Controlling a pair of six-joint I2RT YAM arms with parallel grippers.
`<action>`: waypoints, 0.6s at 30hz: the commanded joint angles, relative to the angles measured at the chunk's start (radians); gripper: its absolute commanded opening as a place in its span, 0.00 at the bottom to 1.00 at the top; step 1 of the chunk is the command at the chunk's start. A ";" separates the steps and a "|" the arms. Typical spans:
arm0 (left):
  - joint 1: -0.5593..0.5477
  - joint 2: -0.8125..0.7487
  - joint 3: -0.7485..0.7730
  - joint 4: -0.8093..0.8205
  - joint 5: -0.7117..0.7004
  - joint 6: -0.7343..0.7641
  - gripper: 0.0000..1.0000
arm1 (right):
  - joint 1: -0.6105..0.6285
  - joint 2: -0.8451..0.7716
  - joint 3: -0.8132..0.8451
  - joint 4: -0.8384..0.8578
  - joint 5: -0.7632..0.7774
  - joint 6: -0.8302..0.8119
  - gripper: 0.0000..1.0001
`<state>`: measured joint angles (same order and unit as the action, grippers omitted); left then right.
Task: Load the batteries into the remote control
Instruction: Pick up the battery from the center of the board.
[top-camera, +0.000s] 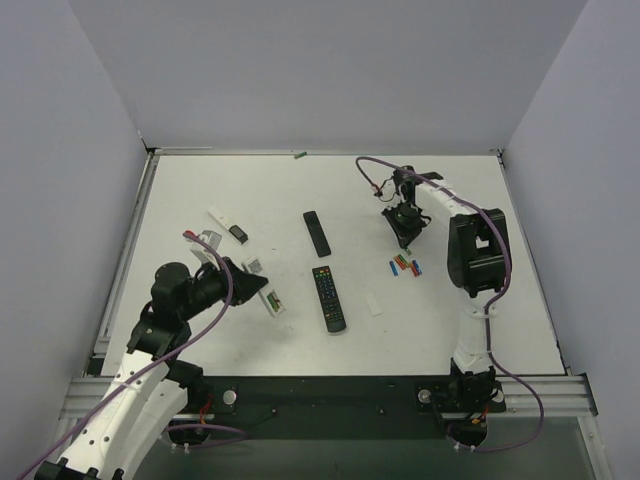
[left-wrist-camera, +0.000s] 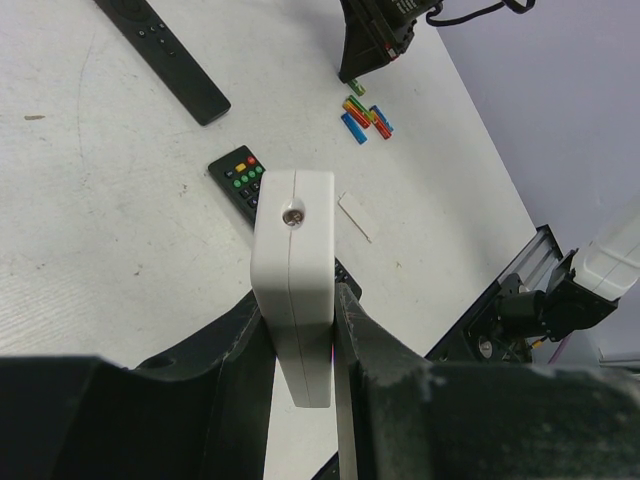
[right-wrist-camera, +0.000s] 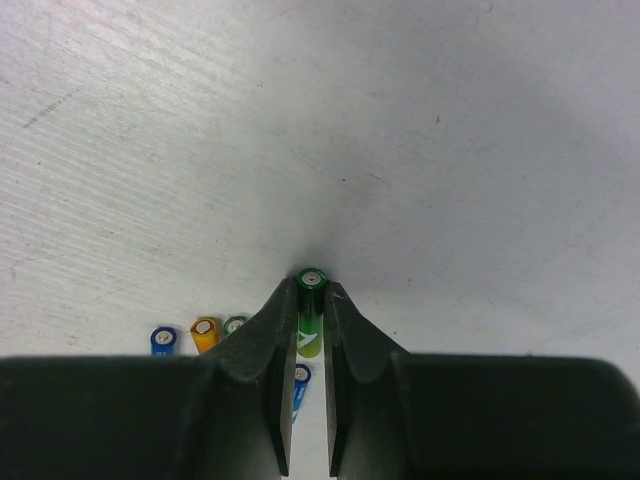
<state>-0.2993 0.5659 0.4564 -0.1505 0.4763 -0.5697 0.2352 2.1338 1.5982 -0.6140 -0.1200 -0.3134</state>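
Both are pinching: the left claw (left-wrist-camera: 300, 312) clamps the white remote (left-wrist-camera: 292, 245) at the table's (top-camera: 250, 190) eight o'clock, and the right claw (right-wrist-camera: 310, 296) nips a green battery (right-wrist-camera: 310, 335), with the other batteries (top-camera: 405, 266) at its six o'clock.

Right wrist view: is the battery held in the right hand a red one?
No, the right hand is shut on a green battery, whose wrapper shows green between the two fingers.
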 joint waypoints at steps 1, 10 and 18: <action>0.006 -0.004 -0.016 0.106 0.024 -0.044 0.00 | -0.005 -0.116 0.008 -0.033 0.000 0.052 0.00; 0.006 -0.003 -0.068 0.246 0.028 -0.170 0.00 | 0.018 -0.386 -0.205 0.189 -0.032 0.350 0.00; 0.006 -0.012 -0.074 0.256 0.025 -0.190 0.00 | 0.104 -0.619 -0.553 0.396 0.166 0.842 0.00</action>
<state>-0.2993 0.5671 0.3786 0.0204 0.4870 -0.7330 0.2867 1.5772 1.1728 -0.2928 -0.1287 0.2249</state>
